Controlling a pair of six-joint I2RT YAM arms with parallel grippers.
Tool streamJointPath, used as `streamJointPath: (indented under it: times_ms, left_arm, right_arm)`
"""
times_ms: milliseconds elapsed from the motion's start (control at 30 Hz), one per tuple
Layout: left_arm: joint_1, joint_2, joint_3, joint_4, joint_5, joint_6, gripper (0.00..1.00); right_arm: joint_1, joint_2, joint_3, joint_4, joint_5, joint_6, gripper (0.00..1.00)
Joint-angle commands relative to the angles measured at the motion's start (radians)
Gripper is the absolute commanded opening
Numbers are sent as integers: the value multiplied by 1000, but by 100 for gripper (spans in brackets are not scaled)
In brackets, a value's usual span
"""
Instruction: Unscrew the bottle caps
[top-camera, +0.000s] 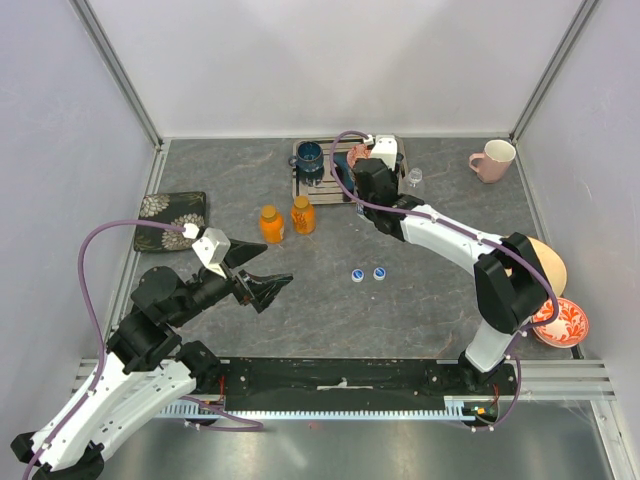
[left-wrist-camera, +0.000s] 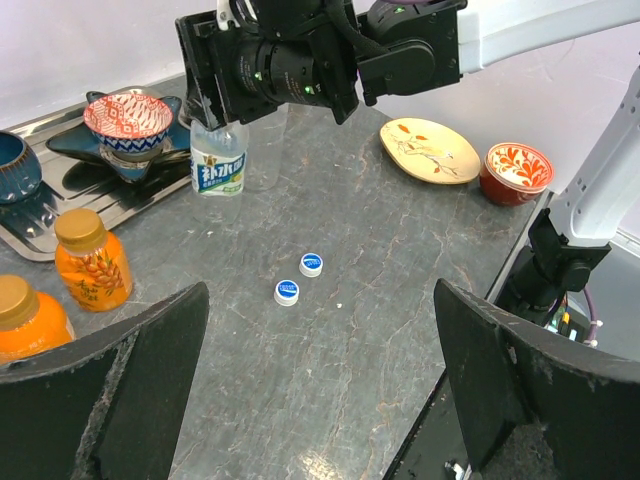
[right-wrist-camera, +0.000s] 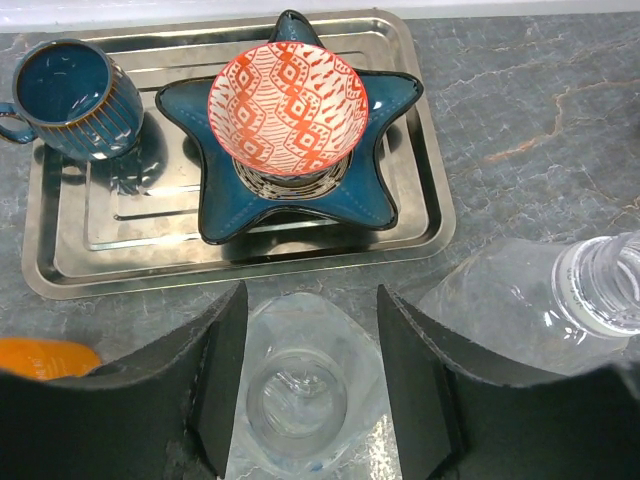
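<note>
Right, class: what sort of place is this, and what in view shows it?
Most likely a robotics lab test cell, not a kitchen: plain white panel walls on aluminium frame posts enclose a grey stone-pattern tabletop, and two white robot arms stand bolted to a black rail at its edge.

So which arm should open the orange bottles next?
Left, probably: the left gripper is open, empty and closest to the two capped orange bottles. The right gripper sits around an uncapped clear bottle by the tray.
</note>
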Motion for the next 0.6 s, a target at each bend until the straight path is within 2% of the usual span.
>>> streamJointPath:
  times_ms: [0,400,567]
  left_arm:
    - [2,1,-4,34,25,-4,99]
    - [2,-1,-6,36,28,-13,100]
    - [2,-4,-10,37,30,-16,100]
  right_arm:
    - [-4,-21,54,-27,-5,13,61]
    - [-1,-52,83,-42,-16,5,66]
    - [-3,-47,81,-51,-24,4,63]
